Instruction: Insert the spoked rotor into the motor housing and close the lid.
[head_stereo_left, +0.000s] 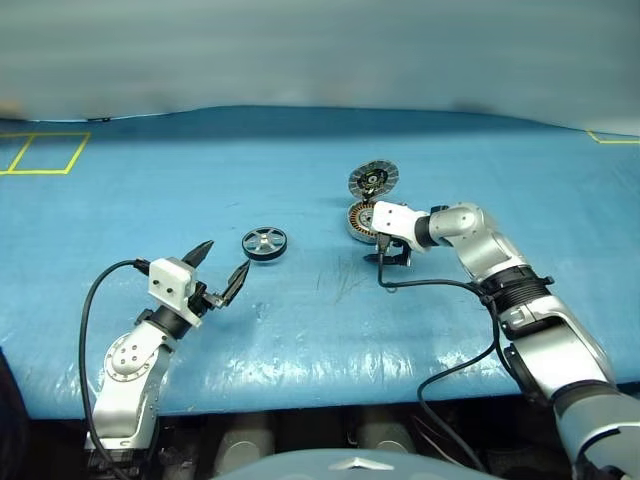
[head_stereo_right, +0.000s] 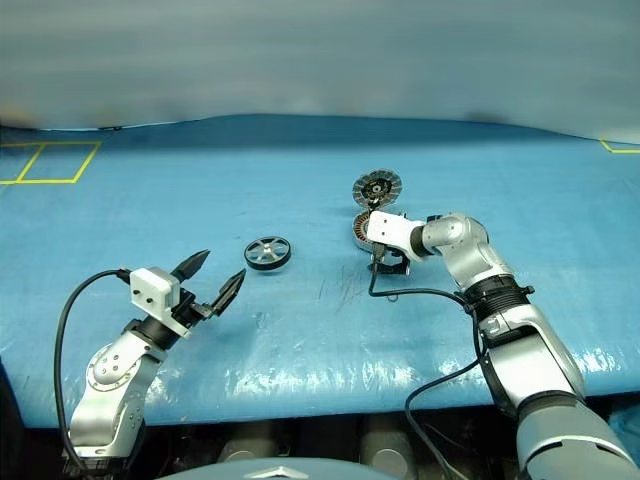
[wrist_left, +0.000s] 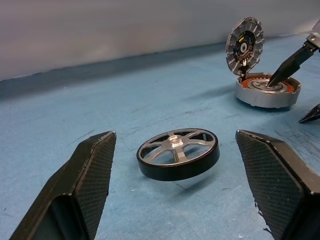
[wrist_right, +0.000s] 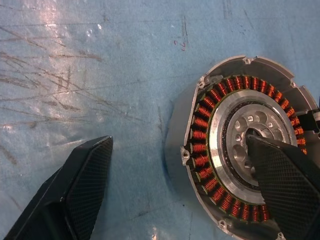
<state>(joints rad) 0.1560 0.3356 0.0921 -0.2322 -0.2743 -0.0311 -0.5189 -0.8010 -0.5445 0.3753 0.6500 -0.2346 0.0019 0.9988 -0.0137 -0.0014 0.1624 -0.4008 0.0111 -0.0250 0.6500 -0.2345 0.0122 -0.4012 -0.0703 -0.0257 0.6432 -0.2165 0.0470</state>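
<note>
Right wrist view: your right gripper (wrist_right: 180, 190) spread, one finger inside motor housing (wrist_right: 200, 150) | lid (head_stereo_left: 373, 180) upright at housing's 12 o'clock | spoked rotor (wrist_left: 178, 154) out of view | open mat (head_stereo_left: 150, 200) at 9.

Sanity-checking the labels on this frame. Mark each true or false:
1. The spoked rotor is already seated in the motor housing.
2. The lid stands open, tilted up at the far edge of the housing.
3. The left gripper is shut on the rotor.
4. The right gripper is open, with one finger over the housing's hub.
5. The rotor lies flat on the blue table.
1. False. The spoked rotor lies on the table, well apart from the motor housing.
2. True. The lid is raised behind the housing, its inner face showing.
3. False. The left gripper is open, with the rotor lying just ahead of its fingers, untouched.
4. True. The right gripper straddles the housing's wall, one finger over the hub, the other outside.
5. True.
</note>
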